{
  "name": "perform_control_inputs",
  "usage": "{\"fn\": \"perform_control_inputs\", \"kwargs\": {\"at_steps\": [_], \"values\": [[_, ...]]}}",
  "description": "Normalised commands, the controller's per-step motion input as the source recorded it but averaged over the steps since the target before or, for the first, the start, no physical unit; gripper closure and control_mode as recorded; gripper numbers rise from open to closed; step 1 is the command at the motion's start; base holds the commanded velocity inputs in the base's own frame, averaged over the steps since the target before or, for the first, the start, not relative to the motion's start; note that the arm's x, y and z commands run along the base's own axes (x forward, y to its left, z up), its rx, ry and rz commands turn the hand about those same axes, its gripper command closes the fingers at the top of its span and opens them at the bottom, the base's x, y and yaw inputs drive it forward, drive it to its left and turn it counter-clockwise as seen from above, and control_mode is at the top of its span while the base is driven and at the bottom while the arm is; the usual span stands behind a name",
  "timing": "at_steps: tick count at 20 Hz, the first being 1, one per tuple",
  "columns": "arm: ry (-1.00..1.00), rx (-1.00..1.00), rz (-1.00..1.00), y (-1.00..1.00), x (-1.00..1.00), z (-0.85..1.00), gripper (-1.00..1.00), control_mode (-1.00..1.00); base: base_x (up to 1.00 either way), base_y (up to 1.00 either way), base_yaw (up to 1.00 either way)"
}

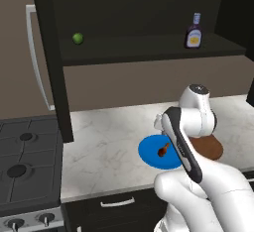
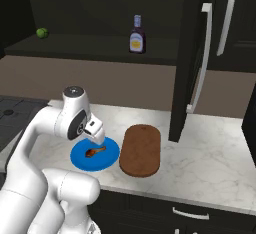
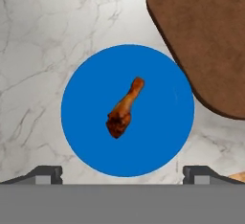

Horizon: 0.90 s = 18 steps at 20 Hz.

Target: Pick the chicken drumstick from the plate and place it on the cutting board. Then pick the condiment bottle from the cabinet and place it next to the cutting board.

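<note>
Blue and round, the plate lies on the pale marble table with the chicken drumstick near its middle, so no part of the task is done yet. The gripper hangs straight above the plate, jaws spread wide and holding nothing, its two tips framing the plate's near edge. Dark brown, the cutting board sits just beside the plate, its surface bare and ready to take the drumstick. Up on the cabinet shelf, the condiment bottle stands upright and untouched, well apart from a small green fruit. Both pick-ups remain. Bare plate surface surrounds the drumstick on all sides, giving the fingers space to descend. Open marble lies beyond the board for the bottle, though a dark cabinet panel stands near the board's far side.
</note>
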Motion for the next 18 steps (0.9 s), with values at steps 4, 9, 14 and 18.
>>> {"fn": "perform_control_inputs", "kwargs": {"at_steps": [4, 9, 14, 18], "values": [[0.00, 0.00, -0.05, 0.00, 0.00, -0.24, -1.00, -1.00, 0.00, 0.00, 0.00], [0.00, 0.02, -0.03, 0.00, 0.00, -0.21, -1.00, -1.00, 0.00, 0.00, 0.00], [-0.01, 0.02, -0.03, 0.00, 0.01, -0.17, -1.00, -1.00, 0.00, 0.00, 0.00], [-0.01, 0.02, -0.03, 0.00, 0.02, -0.15, -1.00, -1.00, 0.00, 0.00, 0.00]]}}
